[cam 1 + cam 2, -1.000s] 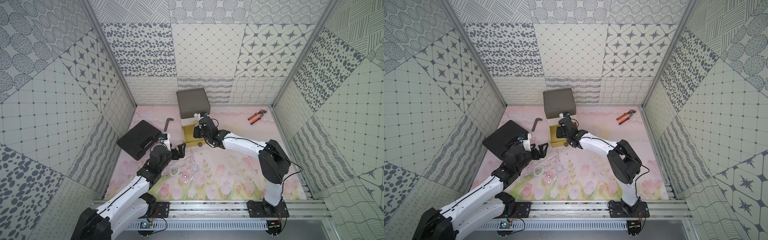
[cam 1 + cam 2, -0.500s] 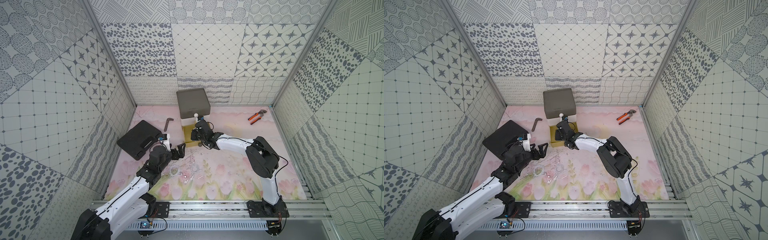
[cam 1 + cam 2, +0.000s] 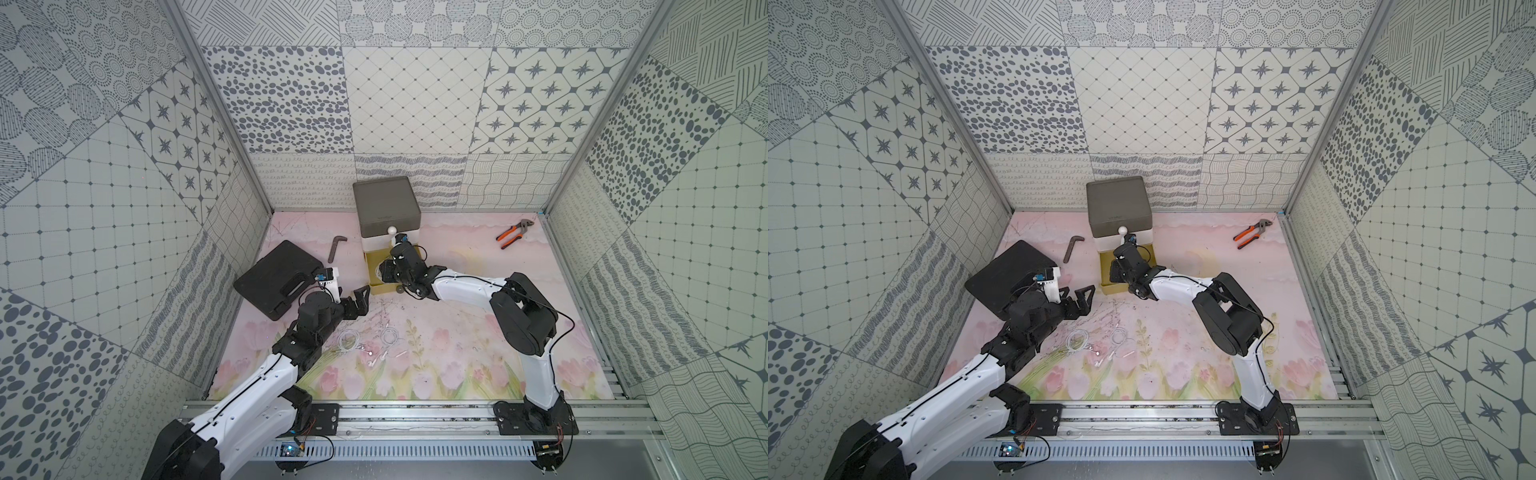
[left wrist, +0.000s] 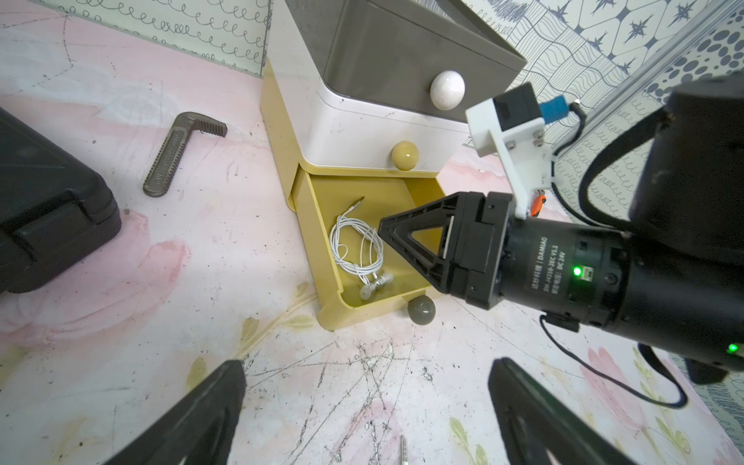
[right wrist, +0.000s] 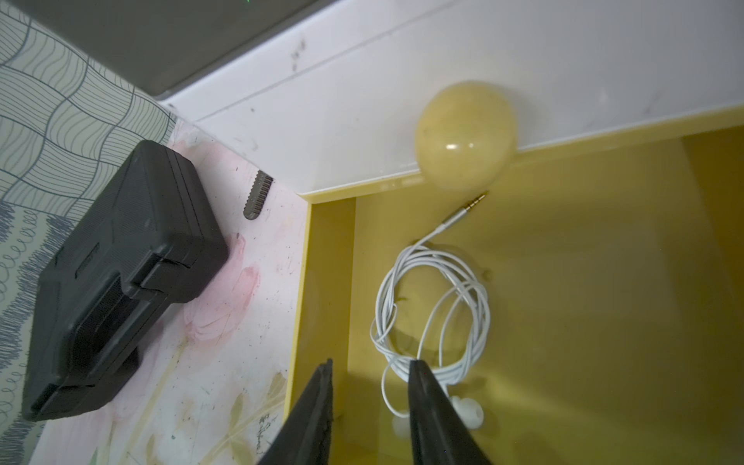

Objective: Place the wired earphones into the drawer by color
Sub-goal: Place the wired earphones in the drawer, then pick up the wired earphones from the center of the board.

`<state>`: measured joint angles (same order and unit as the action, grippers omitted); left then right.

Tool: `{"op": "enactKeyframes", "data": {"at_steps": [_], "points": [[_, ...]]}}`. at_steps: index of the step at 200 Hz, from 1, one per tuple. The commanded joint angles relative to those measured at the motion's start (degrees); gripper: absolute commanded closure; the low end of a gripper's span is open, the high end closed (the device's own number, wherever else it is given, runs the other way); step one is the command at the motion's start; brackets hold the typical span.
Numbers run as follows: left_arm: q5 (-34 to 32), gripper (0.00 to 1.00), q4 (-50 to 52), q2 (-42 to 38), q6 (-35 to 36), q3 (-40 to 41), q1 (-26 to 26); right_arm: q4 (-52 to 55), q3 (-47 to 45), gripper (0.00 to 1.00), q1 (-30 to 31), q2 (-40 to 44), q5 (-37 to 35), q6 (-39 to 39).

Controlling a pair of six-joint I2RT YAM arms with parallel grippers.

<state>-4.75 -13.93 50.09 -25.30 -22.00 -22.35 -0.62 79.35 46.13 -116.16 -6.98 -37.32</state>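
Observation:
The drawer (image 3: pixel 384 203) (image 3: pixel 1117 201) stands at the back with its grey and white tiers closed and its yellow bottom drawer (image 4: pixel 322 257) (image 5: pixel 583 302) pulled out. One white coil of the wired earphones (image 4: pixel 358 270) (image 5: pixel 456 372) lies on that drawer's floor. My right gripper (image 3: pixel 385 271) (image 4: pixel 386 233) (image 5: pixel 371 364) hovers over it, open, with one fingertip overlapping the coil. Two more white coils (image 3: pixel 349 338) (image 3: pixel 390 334) (image 3: pixel 1076 337) lie on the mat. My left gripper (image 3: pixel 358 300) (image 3: pixel 1079 300) (image 4: pixel 367 366) is open wide above the mat, beside the drawer's front corner.
A flat black case (image 3: pixel 278 282) (image 5: pixel 120 277) lies left of the drawer, with a grey L-shaped metal tool (image 3: pixel 336 247) (image 4: pixel 177 149) between them. Orange-handled pliers (image 3: pixel 513 233) lie at the back right. Patterned walls close in three sides.
My right gripper's jaws have parted over the yellow drawer, and the right arm's elbow has swung a little to the left. The left arm has not moved.

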Motion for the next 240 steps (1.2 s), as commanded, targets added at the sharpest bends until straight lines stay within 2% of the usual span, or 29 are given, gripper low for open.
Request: {"op": "enactKeyframes", "data": {"at_steps": [1, 57, 84, 130, 148, 166, 182, 213, 240], "points": [[-0.64, 0.01, -1.04, -0.34, 1.42, -0.18, -0.04, -2.22, -3.9, 0.58, -0.51, 6.73, 0.82, 0.06], [2.21, 0.01, 3.76, 0.03, 1.65, -3.22, -0.07, -4.39, -20.43, 0.45, -6.3, 22.29, 8.25, 0.56], [3.3, 0.01, 13.24, 1.04, -1.42, -6.79, -0.01, -4.83, -28.21, 0.42, -11.0, 29.72, 12.78, 2.54], [6.76, 0.01, 29.93, 0.93, -7.25, -10.87, -1.18, -6.14, -38.38, 0.33, -15.73, 39.72, 12.15, 12.59], [5.57, 0.01, 35.74, 1.13, -9.02, -12.38, -2.9, -8.26, -41.58, 0.29, -16.47, 41.8, 11.53, 16.04], [1.12, 0.01, 42.27, 1.33, -11.82, -13.89, -5.3, -11.57, -44.66, 0.21, -16.69, 43.52, 11.05, 18.35], [-0.96, 0.01, 46.32, 1.7, -14.43, -14.7, -7.2, -14.66, -47.15, 0.03, -16.78, 44.95, 10.75, 19.26], [-2.96, 0.01, 49.19, 4.94, -18.75, -14.7, -10.78, -16.99, -50.3, 0.03, -16.78, 47.19, 11.74, 18.25], [-4.39, 0.01, 49.46, 10.57, -20.21, -15.37, -13.56, -17.72, -52.19, 0.03, -16.87, 50.03, 8.38, 18.81]]}}
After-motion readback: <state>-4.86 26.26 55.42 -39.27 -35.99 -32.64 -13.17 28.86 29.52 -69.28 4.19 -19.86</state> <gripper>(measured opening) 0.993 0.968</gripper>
